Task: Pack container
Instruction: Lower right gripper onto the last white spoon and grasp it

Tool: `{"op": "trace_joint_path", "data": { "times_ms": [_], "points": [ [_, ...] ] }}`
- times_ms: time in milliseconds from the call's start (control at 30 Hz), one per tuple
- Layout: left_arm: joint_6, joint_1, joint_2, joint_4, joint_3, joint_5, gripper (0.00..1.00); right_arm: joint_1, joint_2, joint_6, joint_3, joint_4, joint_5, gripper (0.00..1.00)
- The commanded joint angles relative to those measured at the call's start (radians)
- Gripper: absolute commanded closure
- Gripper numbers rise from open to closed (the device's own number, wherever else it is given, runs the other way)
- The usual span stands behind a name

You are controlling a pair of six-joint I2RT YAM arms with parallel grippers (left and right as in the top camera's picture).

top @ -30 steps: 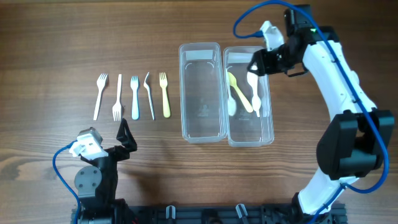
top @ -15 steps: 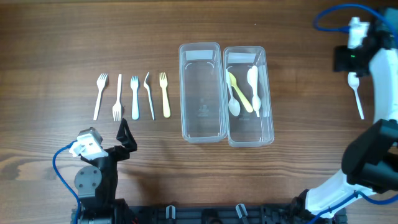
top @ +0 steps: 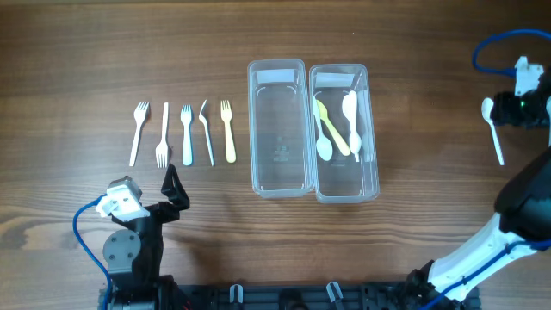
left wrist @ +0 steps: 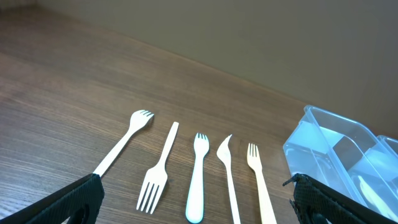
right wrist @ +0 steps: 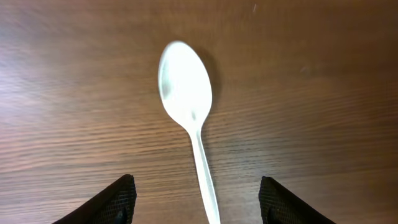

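- The loose white spoon [right wrist: 186,106] lies flat on the bare wood close to the right edge of the worktop, bowl toward the far edge and handle toward the near edge.
- The right gripper [right wrist: 200,202] hovers over the spoon's handle with its fingers spread wide, one on each side, holding nothing.
- The left gripper [top: 176,188] is parked near the near-left corner, its fingers also apart and empty.
- Handling, as I judge it: the spoon is thin moulded plastic, so very light, fairly stiff, smooth and likely to skid.
    - It sits low on the table, leaving little to get under.
    - The best hold is probably across the narrow handle just below the bowl, closing gently so it does not flip or shoot out.
- There are two clear containers, side by side at mid-worktop.
    - The left container [top: 279,127] is empty.
    - The right container [top: 372,129] holds four spoons, three white and one yellow.
- That makes five spoons in all.
- A row of five utensils [top: 186,133] lies left of the containers: three white, one pale blue, one yellow.
    - Four are plainly forks. The fourth from the left is narrow, and I cannot tell whether it is a fork on edge or a knife.
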Motion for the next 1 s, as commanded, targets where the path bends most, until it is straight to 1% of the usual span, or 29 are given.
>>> {"op": "trace_joint_path", "data": {
  "times_ms": [0,467,667,700,767,800,833,867,900,967],
  "points": [
    [0.024,-0.005,-0.006,0.002,-0.007,0.016,0.0,-0.012,0.049,-0.031,0.004,0.017,-0.043,0.37],
    [0.024,-0.005,-0.006,0.002,-0.007,0.016,0.0,-0.016,0.178,-0.03,0.002,0.036,-0.084,0.41],
    [0.024,-0.005,-0.006,0.002,-0.007,0.016,0.0,-0.016,0.188,-0.022,0.001,0.039,-0.084,0.45],
    [0.024,-0.005,-0.006,0.003,-0.007,0.016,0.01,-0.016,0.188,-0.021,0.001,0.039,-0.084,0.5],
    [0.024,-0.005,-0.006,0.003,-0.007,0.016,0.0,-0.016,0.188,-0.005,0.001,0.039,-0.084,0.65],
    [0.024,-0.005,-0.006,0.002,-0.007,0.016,0.0,-0.016,0.188,-0.004,0.001,0.038,-0.084,0.73],
    [0.024,-0.005,-0.006,0.002,-0.007,0.016,0.0,-0.016,0.188,-0.003,0.001,0.035,-0.084,0.86],
    [0.024,-0.005,-0.006,0.002,-0.007,0.016,0.0,-0.016,0.188,-0.001,0.001,0.035,-0.084,0.93],
    [0.024,-0.005,-0.006,0.002,-0.007,0.016,0.0,-0.016,0.188,0.008,0.002,0.035,-0.084,0.96],
    [0.024,-0.005,-0.006,0.002,-0.007,0.016,0.0,-0.016,0.187,0.043,0.002,0.033,-0.084,0.96]
  ]
}}
